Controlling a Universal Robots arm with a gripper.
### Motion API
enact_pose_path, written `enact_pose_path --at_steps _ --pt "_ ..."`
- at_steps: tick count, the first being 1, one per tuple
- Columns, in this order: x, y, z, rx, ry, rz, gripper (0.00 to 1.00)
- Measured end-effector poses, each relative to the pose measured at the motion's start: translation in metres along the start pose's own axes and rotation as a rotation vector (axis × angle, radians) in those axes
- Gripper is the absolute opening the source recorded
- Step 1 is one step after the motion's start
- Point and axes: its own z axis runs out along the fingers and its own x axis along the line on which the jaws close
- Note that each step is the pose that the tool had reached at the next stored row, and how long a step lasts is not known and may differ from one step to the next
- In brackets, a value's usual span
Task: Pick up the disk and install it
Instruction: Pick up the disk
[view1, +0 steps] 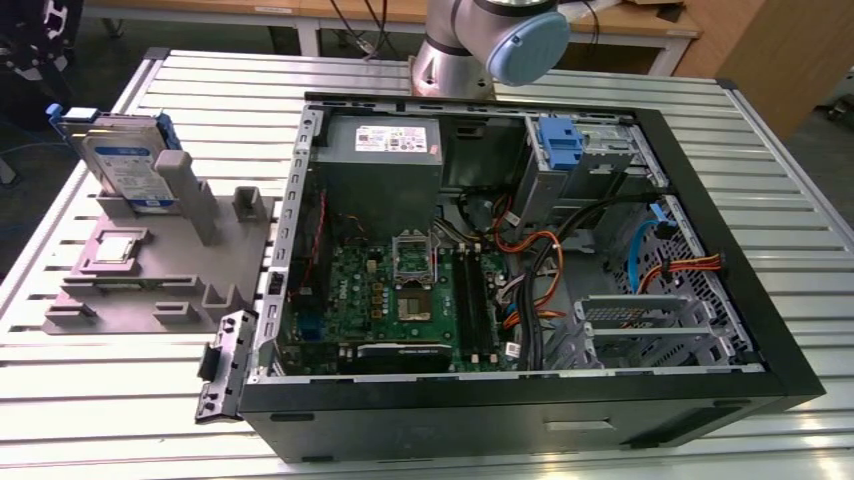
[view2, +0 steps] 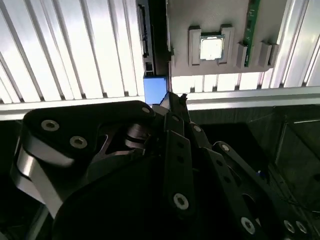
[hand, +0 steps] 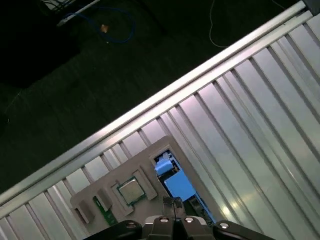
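The disk (view1: 130, 165) stands upright at the far end of a grey fixture (view1: 147, 280), at the exterior view's left. It is silver with a white-and-blue label and a blue frame. In both wrist views I look down on its blue edge (view2: 155, 89) (hand: 175, 184). My gripper (view2: 176, 98) (hand: 172, 201) hangs well above the disk, apart from it. Its fingertips are drawn together with nothing between them.
An open computer case (view1: 534, 415) fills the middle and right of the slatted metal table (view1: 134, 390). Inside are a grey power supply (view1: 387, 150), a blue latch piece (view1: 561, 140), a motherboard (view1: 400, 290) and a metal drive cage (view1: 641, 325). A processor chip (view2: 211, 48) lies on the fixture.
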Motion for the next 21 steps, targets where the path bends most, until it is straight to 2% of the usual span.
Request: enact_pose_path --at_steps 5,15,18,20,21 --pt "0.0000 0.0000 0.0004 0.0019 0.0026 -0.078 0.10" --pt "0.0000 -0.0002 0.0037 0.0084 0.0030 -0.179 0.10" --pt "0.0000 -0.0002 0.0051 0.0087 0.0050 -0.229 0.10" --pt "0.0000 -0.0003 0.0057 0.0087 0.0060 -0.255 0.11" --pt "0.0000 -0.0003 0.0059 0.0087 0.0065 -0.264 0.17"
